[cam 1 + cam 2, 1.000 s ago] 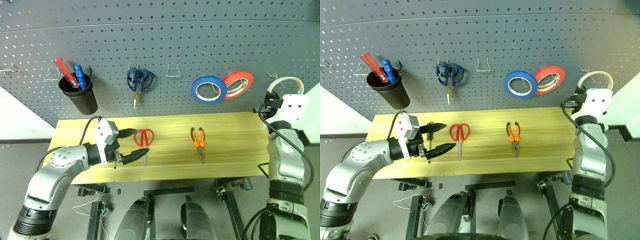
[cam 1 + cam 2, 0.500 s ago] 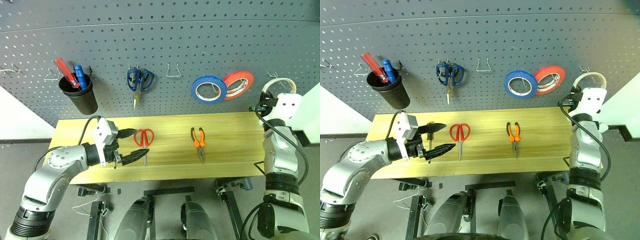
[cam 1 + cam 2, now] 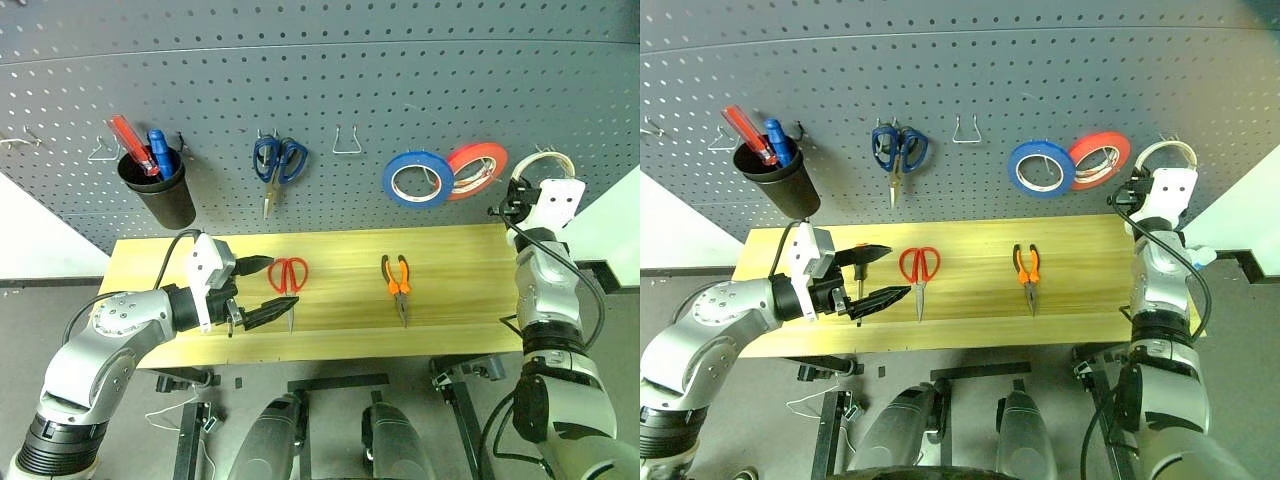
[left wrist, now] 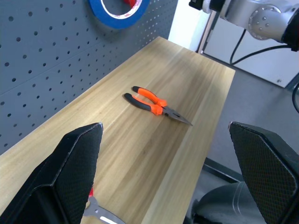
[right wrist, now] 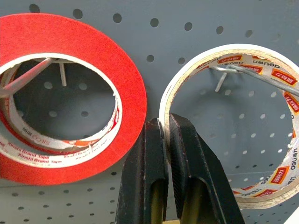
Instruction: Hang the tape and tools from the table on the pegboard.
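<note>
Right gripper (image 5: pixel 161 128) pinches the left rim of the cream-coloured tape ring (image 5: pixel 224 126) on the dark grey perforated pegboard (image 3: pixel 330 90), a wire hook (image 5: pixel 243 71) through its hole, while left gripper (image 3: pixel 258 290) gapes wide and empty above the light wooden table (image 3: pixel 450 280).

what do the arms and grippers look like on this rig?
Both arms have silver-grey metallic shells with black ribbed joint bands. Each wrist carries a white boxy housing with a looping black cable. The left gripper and right gripper each have two black tapered fingers, with finely textured pads.
</note>
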You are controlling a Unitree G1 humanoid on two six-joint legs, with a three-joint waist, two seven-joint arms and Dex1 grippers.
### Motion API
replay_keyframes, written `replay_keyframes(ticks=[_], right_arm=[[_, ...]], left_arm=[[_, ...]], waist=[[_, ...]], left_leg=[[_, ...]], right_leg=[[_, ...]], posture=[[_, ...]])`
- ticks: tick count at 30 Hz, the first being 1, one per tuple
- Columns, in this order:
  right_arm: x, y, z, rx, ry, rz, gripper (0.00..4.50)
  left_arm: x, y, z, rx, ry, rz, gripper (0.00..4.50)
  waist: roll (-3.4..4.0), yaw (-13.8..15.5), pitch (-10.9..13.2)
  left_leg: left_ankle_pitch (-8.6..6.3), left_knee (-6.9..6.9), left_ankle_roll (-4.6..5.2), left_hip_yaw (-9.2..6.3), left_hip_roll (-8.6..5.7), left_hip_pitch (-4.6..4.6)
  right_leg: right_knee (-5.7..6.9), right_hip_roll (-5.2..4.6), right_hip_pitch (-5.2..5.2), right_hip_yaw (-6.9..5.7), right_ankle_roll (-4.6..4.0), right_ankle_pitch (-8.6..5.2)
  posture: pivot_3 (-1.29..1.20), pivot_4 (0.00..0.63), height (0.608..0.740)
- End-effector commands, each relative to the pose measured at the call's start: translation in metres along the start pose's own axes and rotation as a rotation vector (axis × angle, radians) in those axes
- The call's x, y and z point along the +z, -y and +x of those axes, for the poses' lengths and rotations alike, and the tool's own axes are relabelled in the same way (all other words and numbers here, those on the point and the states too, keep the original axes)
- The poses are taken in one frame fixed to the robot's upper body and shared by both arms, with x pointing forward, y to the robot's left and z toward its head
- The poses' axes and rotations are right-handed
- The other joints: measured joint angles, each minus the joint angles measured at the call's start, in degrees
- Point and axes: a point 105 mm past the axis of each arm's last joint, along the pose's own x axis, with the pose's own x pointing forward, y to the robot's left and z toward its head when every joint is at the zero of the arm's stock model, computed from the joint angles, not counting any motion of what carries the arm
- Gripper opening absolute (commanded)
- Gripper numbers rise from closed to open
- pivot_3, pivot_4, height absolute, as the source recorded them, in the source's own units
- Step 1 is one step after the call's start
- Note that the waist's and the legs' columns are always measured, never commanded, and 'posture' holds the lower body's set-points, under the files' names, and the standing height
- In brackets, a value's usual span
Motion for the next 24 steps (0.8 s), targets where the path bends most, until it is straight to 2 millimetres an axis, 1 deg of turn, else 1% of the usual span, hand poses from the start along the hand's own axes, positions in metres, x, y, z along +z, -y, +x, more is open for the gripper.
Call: replay_keyframes(ticks=[1, 2, 4, 7, 13, 18, 21, 24], right_arm=[[0.014, 0.007, 0.005, -0.006, 0.046, -0.024, 0.62], [0.013, 0.008, 0.005, -0.011, 0.039, -0.026, 0.84], [0.011, 0.010, 0.005, -0.018, 0.030, -0.031, 1.42], [0.010, 0.010, 0.004, -0.018, 0.024, -0.040, 2.52], [0.008, 0.012, 0.002, -0.018, 0.007, -0.063, 4.47], [0.004, 0.007, -0.005, 0.020, -0.037, -0.083, 4.47], [0.005, 0.000, -0.015, 0.059, -0.063, -0.097, 4.47], [0.007, -0.003, -0.027, 0.070, -0.090, -0.105, 4.47]], left_arm=[[0.011, 0.002, -0.004, 0.004, 0.024, 0.033, 4.50], [0.010, 0.002, -0.004, 0.005, 0.024, 0.033, 4.50], [0.010, 0.002, -0.004, 0.006, 0.024, 0.033, 4.50], [0.010, 0.002, -0.003, 0.006, 0.025, 0.032, 4.50], [0.008, 0.002, -0.003, 0.012, 0.026, 0.031, 4.50], [0.006, 0.002, -0.004, 0.027, 0.027, 0.031, 4.50], [0.004, 0.003, -0.005, 0.032, 0.027, 0.029, 4.50], [0.002, 0.005, -0.007, 0.035, 0.028, 0.025, 4.50]], waist=[[0.00, 0.0, 0.0], [0.00, 0.0, 0.0], [0.00, 0.0, 0.0], [0.00, 0.0, 0.0], [0.00, 0.0, 0.0], [0.00, 0.1, 0.0], [0.00, 0.1, 0.0], [0.00, 0.1, 0.0]], left_leg=[[0.00, 0.00, 0.00, 0.00, 0.00, 0.00], [0.00, 0.00, 0.00, 0.00, 0.00, 0.00], [0.00, 0.00, 0.00, 0.00, 0.00, 0.00], [0.00, 0.00, -0.01, 0.00, 0.00, 0.00], [0.00, 0.00, -0.01, 0.00, 0.00, 0.00], [0.01, -0.01, -0.02, 0.00, 0.00, 0.00], [0.01, -0.01, -0.02, 0.00, 0.00, -0.01], [0.01, -0.01, -0.02, 0.00, 0.00, -0.01]], right_leg=[[0.00, 0.00, 0.00, 0.00, 0.00, 0.00], [-0.01, 0.00, 0.00, 0.00, 0.00, 0.00], [-0.01, 0.00, 0.01, 0.00, 0.00, 0.00], [-0.01, 0.00, 0.01, 0.00, 0.00, 0.00], [-0.01, 0.00, 0.00, 0.00, 0.00, 0.00], [-0.01, 0.00, 0.00, 0.00, 0.00, 0.00], [-0.01, -0.01, -0.01, 0.00, 0.00, 0.00], [-0.01, -0.02, -0.01, 0.01, 0.00, 0.00]], posture=[[0.11, 0.219, 0.740], [0.11, 0.219, 0.740], [0.11, 0.217, 0.740], [0.11, 0.217, 0.740], [0.11, 0.212, 0.740], [0.10, 0.204, 0.740], [0.09, 0.203, 0.740], [0.07, 0.200, 0.740]])
